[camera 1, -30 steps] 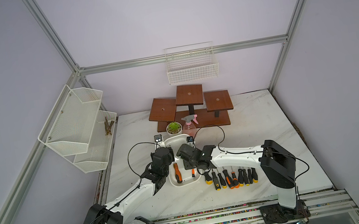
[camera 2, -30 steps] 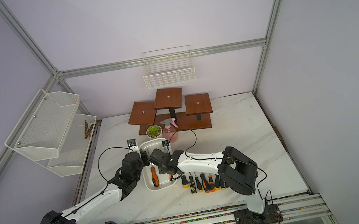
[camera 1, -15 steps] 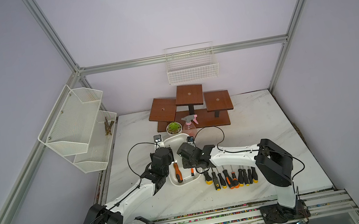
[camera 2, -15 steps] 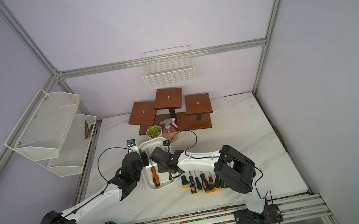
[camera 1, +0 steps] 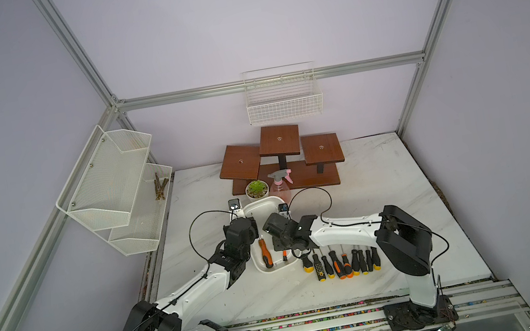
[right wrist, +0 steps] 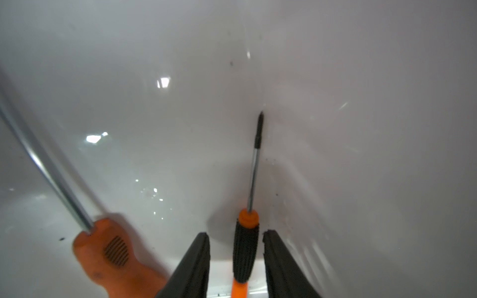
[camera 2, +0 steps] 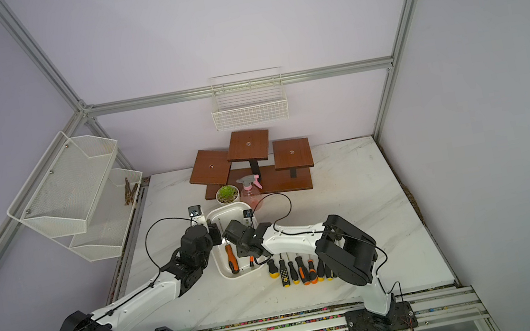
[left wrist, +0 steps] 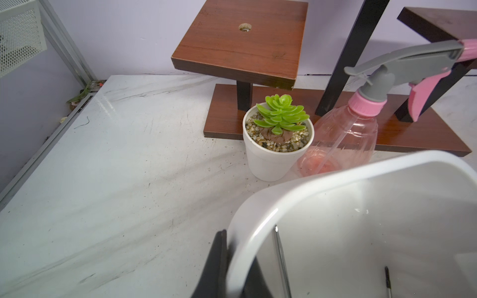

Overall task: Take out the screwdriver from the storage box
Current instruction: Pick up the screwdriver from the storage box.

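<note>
- Your right gripper (right wrist: 236, 232) is down inside the storage box (right wrist: 361, 129), its 2 fingers (right wrist: 195, 260) a little apart, narrow rather than wide
- The small screwdriver (right wrist: 245, 252) lies on the box floor right between those fingers; its black ribbed handle runs down the gap with bare floor showing on each side, so nothing is clamped, and the gap is thinner on 1 side
- Its thin shaft points straight ahead of the gripper, the dark tip near the foot of the box wall
- The big orange screwdriver (right wrist: 108, 252) lies outside the fingers, on the side of your right gripper that faces the left arm (camera 1: 196, 287), with its shaft angling away forward
- Your left gripper (left wrist: 236, 258) is closed on the rim of the box, 1 finger outside the wall and 1 inside
- In a top view, the row of screwdrivers (camera 1: 340, 263) on the table (camera 1: 386, 182) sits behind your right gripper, outside the box
- Against 1 second ago, your right elbow has shifted slightly towards the left arm, and the gripper has gone a little further down into the box
- The box has shifted slightly away from the left arm, the big orange screwdriver with it; the left arm and the row on the table lie as they did
</note>
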Motion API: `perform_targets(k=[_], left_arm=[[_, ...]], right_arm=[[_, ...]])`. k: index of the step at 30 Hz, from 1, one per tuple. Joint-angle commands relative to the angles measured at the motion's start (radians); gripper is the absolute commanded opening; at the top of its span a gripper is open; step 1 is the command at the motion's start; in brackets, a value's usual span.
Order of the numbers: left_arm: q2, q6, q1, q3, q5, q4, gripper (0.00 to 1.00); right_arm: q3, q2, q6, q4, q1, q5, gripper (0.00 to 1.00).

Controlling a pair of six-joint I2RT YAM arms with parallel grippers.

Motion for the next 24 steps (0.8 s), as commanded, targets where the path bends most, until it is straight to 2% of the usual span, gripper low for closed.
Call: perform_targets(k=[1, 6, 8, 12, 18, 22, 24], left_arm=[[-0.03, 0.013, 0.006, -0.008, -0.022, 0.041, 0.0], [-0.036, 0.011, 0.007, -0.013, -0.026, 0.042, 0.0], [-0.033, 0.012, 0.007, -0.011, -0.029, 0.043, 0.0], [-0.028, 0.011, 0.007, -0.008, -0.026, 0.042, 0.0], [-0.022, 0.016, 0.007, -0.002, -0.018, 0.038, 0.0], [-0.019, 0.018, 0.006, 0.002, -0.016, 0.034, 0.0], [-0.015, 0.018, 0.008, 0.005, -0.015, 0.034, 0.0]], right_arm=[[-0.057, 0.054, 0.031, -0.12, -0.04, 0.03, 0.41], [-0.066, 0.067, 0.044, -0.061, -0.048, -0.007, 0.41], [-0.062, 0.07, 0.03, -0.039, -0.047, -0.011, 0.37], [-0.036, 0.086, 0.0, -0.034, -0.047, 0.007, 0.32], [-0.017, 0.09, -0.034, -0.007, -0.046, 0.057, 0.32], [0.0, 0.109, -0.065, 0.011, -0.047, 0.066, 0.22], [0.009, 0.12, -0.085, 0.017, -0.047, 0.062, 0.15]])
